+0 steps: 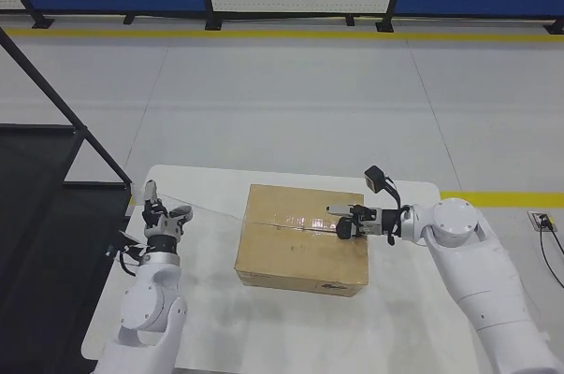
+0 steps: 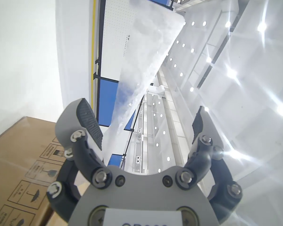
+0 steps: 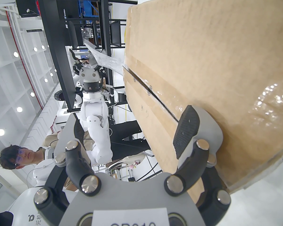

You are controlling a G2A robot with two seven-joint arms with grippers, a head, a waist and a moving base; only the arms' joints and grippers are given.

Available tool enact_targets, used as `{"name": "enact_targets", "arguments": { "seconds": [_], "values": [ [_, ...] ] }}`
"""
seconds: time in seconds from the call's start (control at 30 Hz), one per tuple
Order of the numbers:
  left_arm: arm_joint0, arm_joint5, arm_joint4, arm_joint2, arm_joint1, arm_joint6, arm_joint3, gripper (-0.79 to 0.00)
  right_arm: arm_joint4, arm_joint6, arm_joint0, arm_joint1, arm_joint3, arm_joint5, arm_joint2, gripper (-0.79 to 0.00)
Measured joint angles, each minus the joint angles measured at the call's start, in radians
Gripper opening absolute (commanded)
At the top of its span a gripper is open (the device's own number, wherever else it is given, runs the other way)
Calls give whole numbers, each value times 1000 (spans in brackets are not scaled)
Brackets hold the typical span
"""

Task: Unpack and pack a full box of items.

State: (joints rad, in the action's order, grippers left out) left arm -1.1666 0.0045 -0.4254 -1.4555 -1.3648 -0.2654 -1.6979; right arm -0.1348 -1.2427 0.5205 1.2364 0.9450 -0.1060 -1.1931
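Hanging wide open, grabbing nothing

Holding the right gripper (image 3: 132, 128) spread wide and gripping nothing, with one pad (image 3: 186, 130) right over the flap seam of the cardboard box (image 3: 202, 48) just below it. Pointing the left gripper (image 2: 142, 114) upward, off to the side of the box, also gaping wide and clamping nothing, just touching a clear tape strip (image 2: 146, 55) with one pad. Trailing that strip away from the pad toward the seam end. Resting the box, flaps up, on the white table (image 1: 207, 187).
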Motion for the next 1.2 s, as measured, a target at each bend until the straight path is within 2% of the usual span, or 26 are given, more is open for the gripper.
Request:
{"name": "enact_targets", "arguments": {
  "seconds": [0.27, 0.5, 0.77, 0.9, 1.2],
  "values": [
    [-52, -5, 105, 17, -1, 9, -128, 0, 0, 0, 0, 0, 0, 0, 0, 0],
    [-74, -12, 206, 56, -4, 16, -193, 0, 0, 0, 0, 0, 0, 0, 0, 0],
    [-48, 14, 252, 84, -9, 45, -188, 0, -2, 3, 2, 0, 3, -1, -1, 0],
    [-42, 18, 293, 104, -10, 75, -191, 0, -20, 49, 42, -6, 48, -8, -19, 0],
    [-24, 27, 371, 158, -15, 118, -196, 0, -59, 61, 104, -28, 111, -23, -69, 0]
  ]
}}
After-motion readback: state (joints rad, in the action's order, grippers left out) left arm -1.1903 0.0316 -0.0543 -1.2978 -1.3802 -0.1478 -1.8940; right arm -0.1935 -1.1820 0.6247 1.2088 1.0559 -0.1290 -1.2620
